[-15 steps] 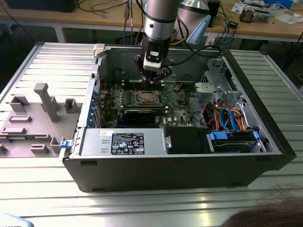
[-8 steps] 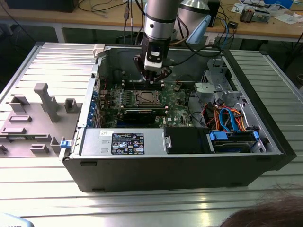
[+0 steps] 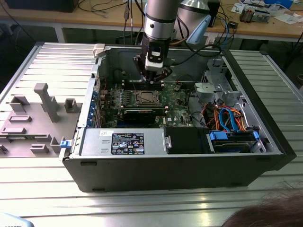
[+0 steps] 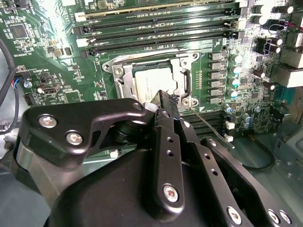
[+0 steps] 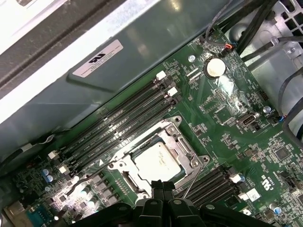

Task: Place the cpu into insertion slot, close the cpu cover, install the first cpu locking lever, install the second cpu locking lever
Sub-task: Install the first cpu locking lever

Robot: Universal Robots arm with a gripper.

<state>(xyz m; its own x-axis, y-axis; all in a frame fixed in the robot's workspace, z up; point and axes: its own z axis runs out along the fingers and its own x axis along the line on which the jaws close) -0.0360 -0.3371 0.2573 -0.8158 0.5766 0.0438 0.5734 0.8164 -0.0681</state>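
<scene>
A: What sits nearest in the exterior view?

B: A person's dark hair (image 3: 270, 215) at the lower edge, then the ribbed metal table (image 3: 142, 208). On it lies the open computer case (image 3: 165, 170), with a grey fixture tray (image 3: 38, 118) beside it on the exterior view's left.

A: And inside the case?

B: Along the near wall there is a power supply (image 3: 123, 142). Toward the exterior view's right run blue and orange cables (image 3: 229, 118). Beyond those lies the green board (image 3: 180, 106).

A: Where is the cpu?

B: The cpu (image 3: 146, 98) (image 4: 151, 79) (image 5: 156, 163) is seated in the insertion slot (image 4: 124, 82) on the board, silvery top up. The cpu cover (image 4: 182, 71) (image 5: 182, 149) lies flat over it, framing the chip through its cut-out.

A: Any lever to see?

B: In both wrist views a thin wire lever (image 4: 210, 125) (image 5: 195, 177) slants away from one corner of the slot, across black memory slots (image 5: 215, 182).

A: The tool?

B: The tool (image 3: 154, 78) (image 4: 163, 97) (image 5: 161, 185) hangs right above the cpu. Its fingers are pressed together with nothing between them, and the tips are above the chip. Whether they touch the cover I cannot tell.

A: Farther off?

B: The arm (image 3: 161, 19) rises past the case's far wall, and behind it stands a wooden table (image 3: 265, 28) with cables and loose items.
</scene>
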